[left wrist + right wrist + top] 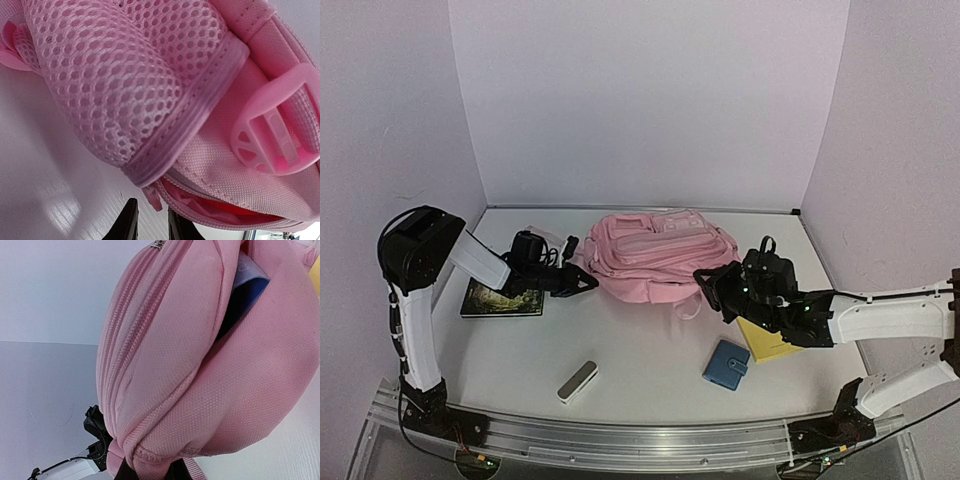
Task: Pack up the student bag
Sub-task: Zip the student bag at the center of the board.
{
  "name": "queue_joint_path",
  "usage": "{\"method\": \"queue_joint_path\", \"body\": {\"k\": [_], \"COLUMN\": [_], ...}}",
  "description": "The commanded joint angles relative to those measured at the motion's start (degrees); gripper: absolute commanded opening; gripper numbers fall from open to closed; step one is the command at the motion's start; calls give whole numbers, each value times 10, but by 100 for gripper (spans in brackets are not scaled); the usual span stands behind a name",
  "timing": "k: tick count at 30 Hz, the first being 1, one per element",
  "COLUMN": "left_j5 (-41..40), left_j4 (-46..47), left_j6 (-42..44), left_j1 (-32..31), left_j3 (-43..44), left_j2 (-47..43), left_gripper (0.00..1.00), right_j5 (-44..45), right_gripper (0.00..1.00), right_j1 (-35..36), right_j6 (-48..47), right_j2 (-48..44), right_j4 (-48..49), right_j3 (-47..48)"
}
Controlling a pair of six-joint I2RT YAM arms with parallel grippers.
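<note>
The student bag, a pink fabric backpack, lies at the back middle of the table. My left gripper is at its left end. In the left wrist view the gripper stands narrowly open, with a small pink zip pull hanging between the fingertips beside a partly open zip. My right gripper is at the bag's right front edge. In the right wrist view it is shut on a fold of the bag's fabric. A blue item shows inside a gaping pocket.
A dark picture book lies under the left arm. A white and grey case sits near the front, and a blue wallet lies to its right. A yellow notebook is partly under the right arm. Walls close the left, back and right.
</note>
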Motion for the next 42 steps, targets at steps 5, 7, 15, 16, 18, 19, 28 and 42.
{"method": "queue_joint_path", "body": {"k": [5,7,15,16,18,19,28,42], "left_j5": [11,17,17,16,14,11,-37,-29], "left_j4": [36,44,78,81,86,85,29,-91], "left_j6": [-1,-3,-10,-9,-8,-6,33,113], "left_j1": [-1,-2,-1,-1,-1,-1,-2,-35], "left_j3": [28,30,20,18,13,9,-39,-63], "left_j2": [15,17,14,11,5,0,-71,-156], "left_gripper": [28,28,10,6,1,0,0,0], "right_j5": [58,59,64,64,66,68,79,100], "right_gripper": [0,0,0,0,0,0,0,0], "right_j1": [-5,-5,-6,-6,-5,-6,-6,-6], "right_j6": [-17,-17,-26,-25,-25,-24,-48,-108], "right_j2": [-33,-35,-43,-45,-48,-50,-43,20], "right_j4": [87,86,82,81,80,79,57,6], "right_j3": [20,19,18,16,11,7,-2,17]}}
